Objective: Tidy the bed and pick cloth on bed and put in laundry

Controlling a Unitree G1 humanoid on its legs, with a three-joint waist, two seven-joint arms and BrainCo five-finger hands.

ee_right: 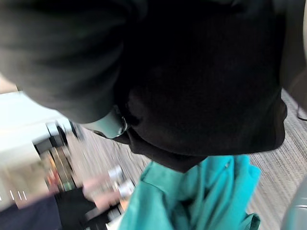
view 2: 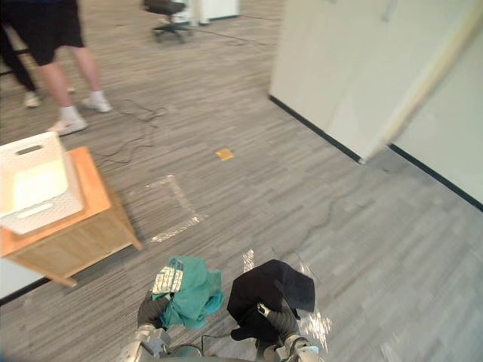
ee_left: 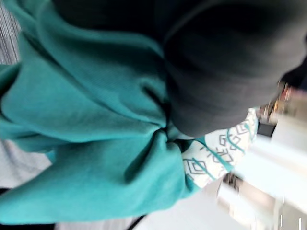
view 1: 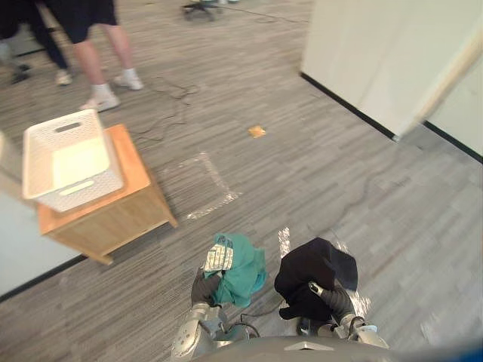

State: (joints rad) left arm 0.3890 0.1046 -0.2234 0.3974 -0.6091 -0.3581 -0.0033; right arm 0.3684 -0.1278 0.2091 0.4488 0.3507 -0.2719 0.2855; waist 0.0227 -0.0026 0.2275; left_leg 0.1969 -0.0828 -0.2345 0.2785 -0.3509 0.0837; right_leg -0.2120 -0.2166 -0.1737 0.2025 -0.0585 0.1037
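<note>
My left hand (view 1: 202,289) is shut on a teal cloth (view 1: 243,268) with a white patterned patch, held low in front of me above the floor. Beside it, my right hand (view 1: 333,299) is shut on a bunched black cloth (view 1: 313,270) that drapes over its fingers. The two cloths hang close together. In the left wrist view the teal cloth (ee_left: 91,124) bunches right against the hand. The right wrist view has the black cloth (ee_right: 206,96) with the teal cloth (ee_right: 201,201) beyond it. A white slotted laundry basket (view 1: 79,194) stands on a low wooden table (view 1: 137,167) to my front left.
A person's legs (view 1: 98,60) stand beyond the table at the far left. A white partition wall (view 1: 370,60) rises at the right. On the grey floor lie a small yellow scrap (view 1: 256,131) and pale tape marks (view 1: 213,188). An office chair base (view 1: 200,7) is far back.
</note>
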